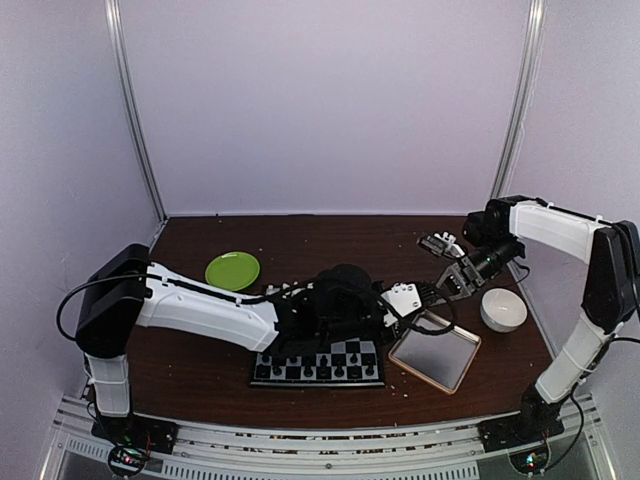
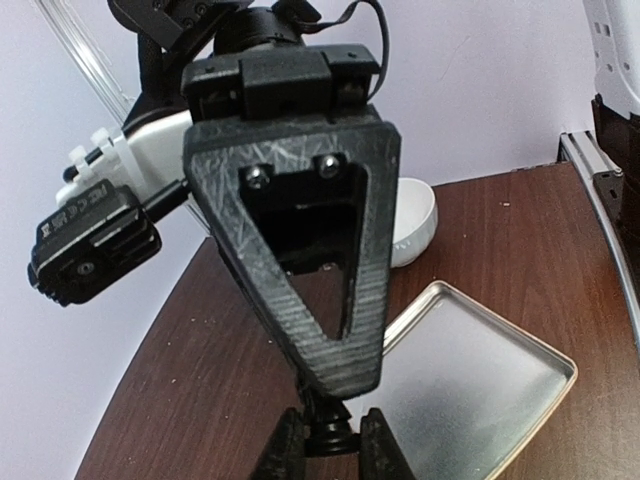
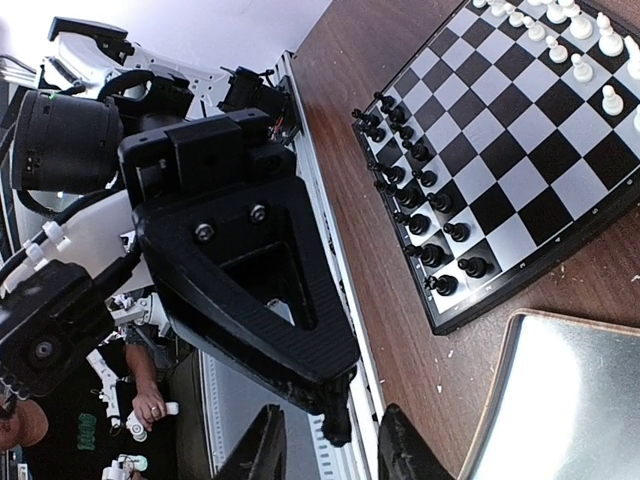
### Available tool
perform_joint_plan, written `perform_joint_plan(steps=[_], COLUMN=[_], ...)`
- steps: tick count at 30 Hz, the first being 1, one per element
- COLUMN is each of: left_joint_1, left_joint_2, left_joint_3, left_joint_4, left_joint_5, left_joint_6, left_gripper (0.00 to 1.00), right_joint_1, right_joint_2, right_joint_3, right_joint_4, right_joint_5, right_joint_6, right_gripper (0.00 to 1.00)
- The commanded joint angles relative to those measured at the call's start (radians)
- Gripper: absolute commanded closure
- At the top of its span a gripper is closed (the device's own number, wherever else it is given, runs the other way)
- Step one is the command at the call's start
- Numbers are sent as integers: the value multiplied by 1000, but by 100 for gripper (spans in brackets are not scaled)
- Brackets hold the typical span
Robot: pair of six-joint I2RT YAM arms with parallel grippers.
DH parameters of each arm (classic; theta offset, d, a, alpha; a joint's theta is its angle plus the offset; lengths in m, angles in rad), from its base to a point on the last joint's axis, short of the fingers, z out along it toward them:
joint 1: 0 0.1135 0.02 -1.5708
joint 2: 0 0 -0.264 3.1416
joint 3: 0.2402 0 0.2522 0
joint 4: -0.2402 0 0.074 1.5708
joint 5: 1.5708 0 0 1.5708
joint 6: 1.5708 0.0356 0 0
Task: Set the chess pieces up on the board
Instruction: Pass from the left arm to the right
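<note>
The board (image 1: 300,371) lies at the near middle of the table, partly under my left arm. Two rows of black chess pieces (image 3: 420,190) stand along one edge of the board (image 3: 520,130), and white chess pieces (image 3: 570,40) stand along the far edge. Over the table beside the tray, my left gripper (image 2: 333,455) is shut on a small black chess piece (image 2: 335,432). My right gripper (image 3: 330,450) faces it tip to tip. Its fingers stand on either side of that piece (image 3: 336,420), with a gap on each side. In the top view the left gripper (image 1: 425,294) and right gripper (image 1: 443,285) meet.
A metallic tray (image 1: 440,355) with a tan rim lies right of the board, just below the two grippers. A white bowl (image 1: 503,308) sits to its right. A green plate (image 1: 232,270) is at the back left. The table's near edge and rail run close by.
</note>
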Motion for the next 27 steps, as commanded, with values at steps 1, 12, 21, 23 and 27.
perform_joint_plan(steps=[1, 12, 21, 23, 27], left_joint_1=[-7, -12, -7, 7, 56], left_joint_2=[-11, 7, -135, -212, -368], left_joint_3=[42, 67, -23, -55, -94], left_joint_4=[59, 39, -52, -126, -338], left_joint_5=[10, 11, -55, -60, -80], left_joint_6=[-4, -1, 22, 12, -38], left_gripper=[91, 88, 59, 57, 56], right_joint_1=[10, 13, 13, 16, 65], right_joint_2=[12, 12, -44, -75, -161], right_joint_3=[26, 42, 107, 121, 124], right_joint_4=[-13, -51, -40, 25, 239], right_joint_5=[-29, -49, 14, 53, 215], right_joint_6=[-10, -62, -30, 47, 239], right_gripper=[69, 90, 95, 95, 95])
